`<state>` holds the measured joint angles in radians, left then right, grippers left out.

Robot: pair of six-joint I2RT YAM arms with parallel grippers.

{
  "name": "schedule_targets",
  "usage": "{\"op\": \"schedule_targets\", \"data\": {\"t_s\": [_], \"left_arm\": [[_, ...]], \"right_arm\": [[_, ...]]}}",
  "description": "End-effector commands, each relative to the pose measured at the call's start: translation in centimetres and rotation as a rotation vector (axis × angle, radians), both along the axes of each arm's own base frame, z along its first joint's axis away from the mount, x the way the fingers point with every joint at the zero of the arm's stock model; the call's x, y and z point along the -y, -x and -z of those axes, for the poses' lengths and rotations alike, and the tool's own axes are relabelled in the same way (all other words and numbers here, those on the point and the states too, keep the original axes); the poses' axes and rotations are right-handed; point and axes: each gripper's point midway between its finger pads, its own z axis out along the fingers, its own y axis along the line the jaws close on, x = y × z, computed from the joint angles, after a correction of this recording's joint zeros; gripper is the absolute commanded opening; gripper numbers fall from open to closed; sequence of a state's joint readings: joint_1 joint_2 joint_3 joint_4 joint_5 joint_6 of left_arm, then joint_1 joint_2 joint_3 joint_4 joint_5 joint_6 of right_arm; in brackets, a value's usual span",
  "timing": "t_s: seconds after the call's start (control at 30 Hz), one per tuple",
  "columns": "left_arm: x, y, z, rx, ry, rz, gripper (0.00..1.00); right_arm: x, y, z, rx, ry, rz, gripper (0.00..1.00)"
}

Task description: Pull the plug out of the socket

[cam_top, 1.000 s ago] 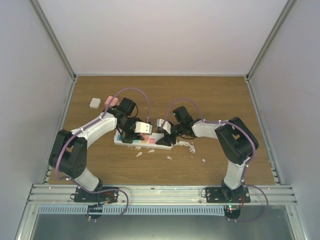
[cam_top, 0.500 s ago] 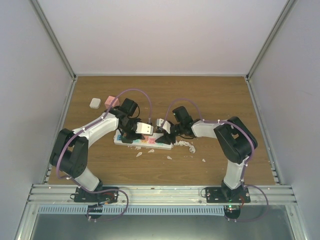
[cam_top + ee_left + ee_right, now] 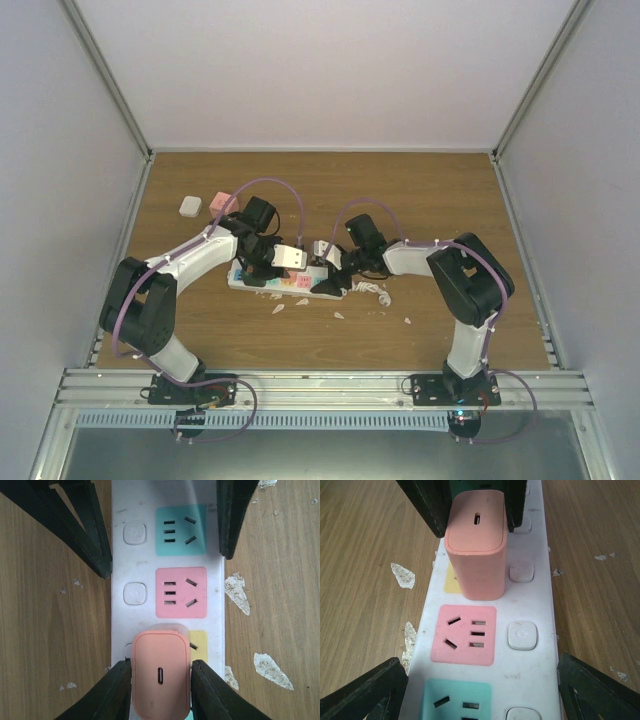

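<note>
Wooden table (image 3: 420,200) boxed in by plain white walls, seen from above, with two black and white robot arms reaching in from the near edge. Far left near the back lie a small white block (image 3: 190,206) and, just beside it, a pink block (image 3: 221,203), both well apart from the work. Next comes the left arm, bent over the middle of the table; the left pincer (image 3: 161,667) is pinching the plug (image 3: 476,545), a salmon-pink boxy charger with a small slot in its top face, one black finger pressed on each side. The plug stands upright in the yellow outlet of the socket (image 3: 135,560), its base down against the strip. The socket is a long white power strip lying flat at mid-table, with a pink outlet and then a teal outlet next along from the yellow one, and a rounded white button beside each. On the right side, the right pincer (image 3: 481,662) is spread wide, one finger along each long edge of the socket near the teal outlet; whether they touch it cannot be told. White flaky scraps (image 3: 380,292) are scattered on the table by the socket's right end
</note>
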<state>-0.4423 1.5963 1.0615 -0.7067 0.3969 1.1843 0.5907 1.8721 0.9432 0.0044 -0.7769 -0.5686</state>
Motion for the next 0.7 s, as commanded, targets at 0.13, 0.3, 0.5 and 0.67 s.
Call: {"op": "schedule_targets", "data": {"t_s": [0.13,0.3,0.5,0.67], "left_arm": [[0.3,-0.2,0.6,0.019,-0.001,0.0,0.4],[0.2,-0.2,0.9,0.016,-0.011,-0.007,0.43],[0.4,-0.3,0.9,0.018,-0.005,-0.009,0.38],[0.7,-0.4,0.0,0.022,0.018,-0.012,0.33]], "right_arm": [[0.4,1.6,2.6,-0.048,0.072,-0.007,0.87],[0.5,1.7,2.7,-0.042,0.081,-0.01,0.92],[0.6,1.3,3.2,-0.005,0.112,0.016,0.88],[0.9,1.0,3.7,0.002,0.135,0.039,0.78]]}}
